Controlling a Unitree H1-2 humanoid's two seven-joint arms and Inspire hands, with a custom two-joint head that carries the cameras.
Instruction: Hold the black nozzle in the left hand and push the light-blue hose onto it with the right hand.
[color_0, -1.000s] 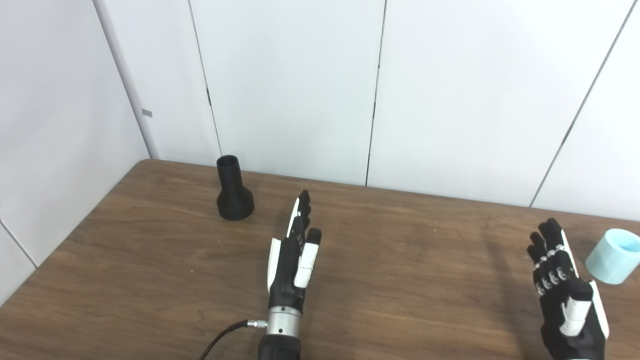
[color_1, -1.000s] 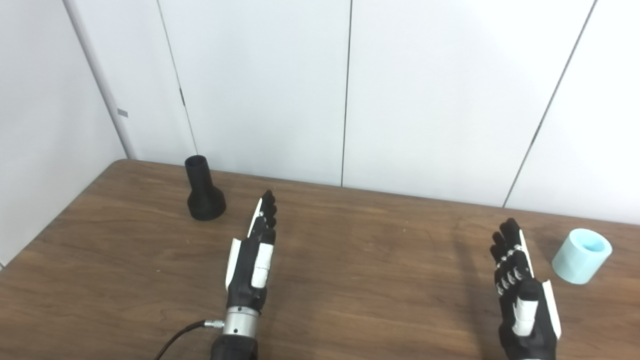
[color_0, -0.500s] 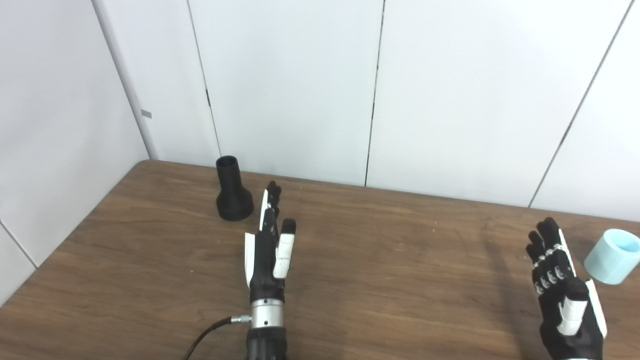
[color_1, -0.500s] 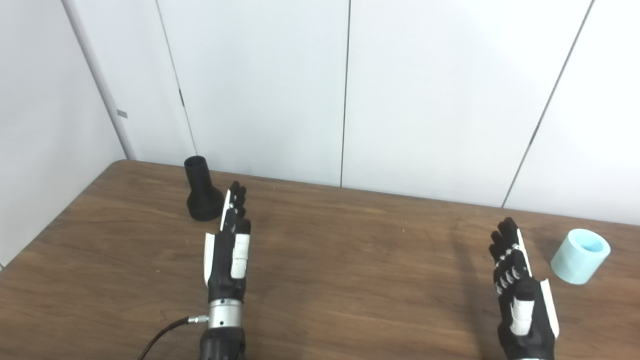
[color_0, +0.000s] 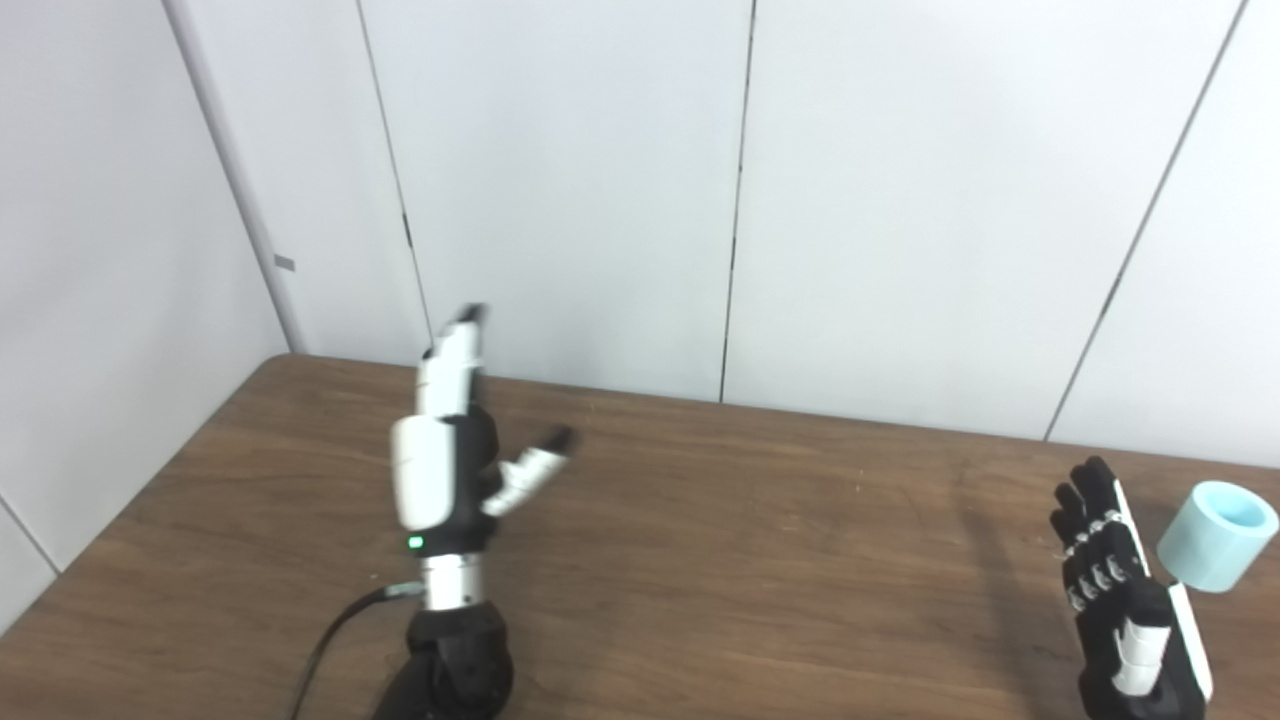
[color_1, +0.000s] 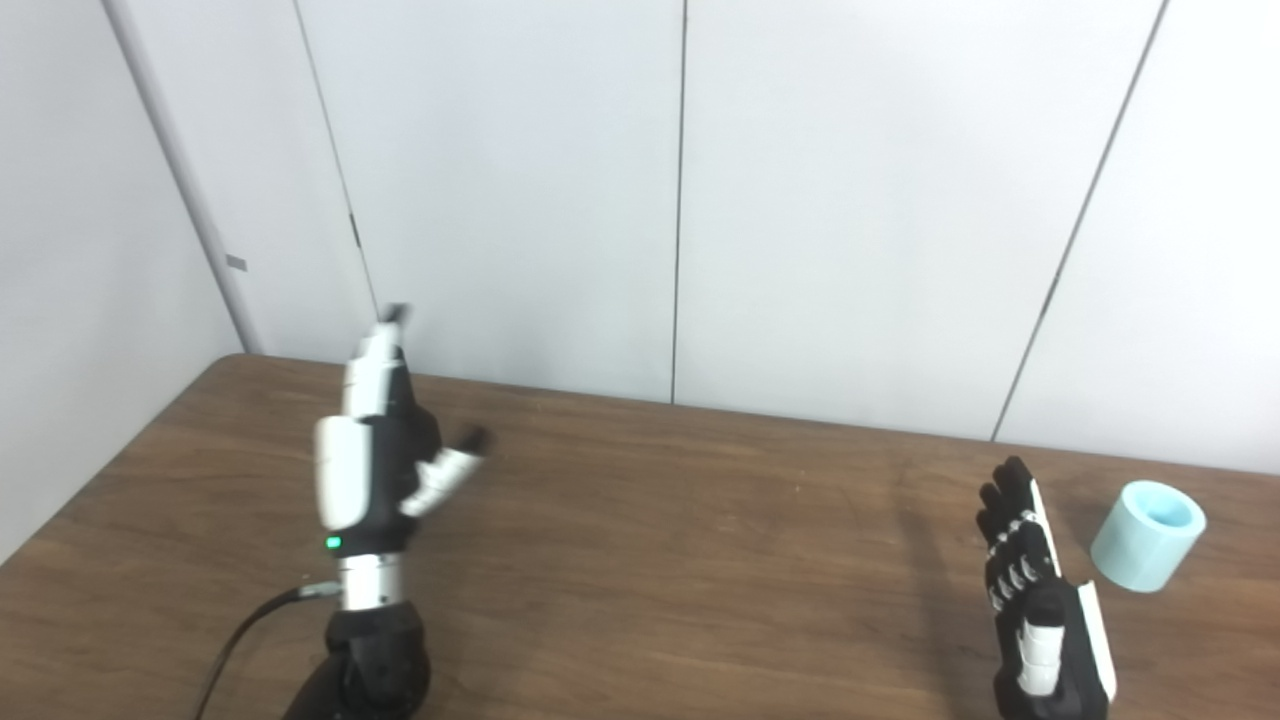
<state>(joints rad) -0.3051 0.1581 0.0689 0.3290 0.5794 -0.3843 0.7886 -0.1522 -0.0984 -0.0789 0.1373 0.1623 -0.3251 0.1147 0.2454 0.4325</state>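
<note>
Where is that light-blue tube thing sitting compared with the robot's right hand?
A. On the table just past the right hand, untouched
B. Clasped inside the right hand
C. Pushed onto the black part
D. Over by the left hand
A: the light-blue hose rests on the table just beyond and to the outer side of the open right hand, which holds nothing.

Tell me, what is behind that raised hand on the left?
Behind the left hand you see only brown table and white wall. Whatever stands directly behind it is covered by the hand. The right hand hovers open beside the light-blue hose.
</note>
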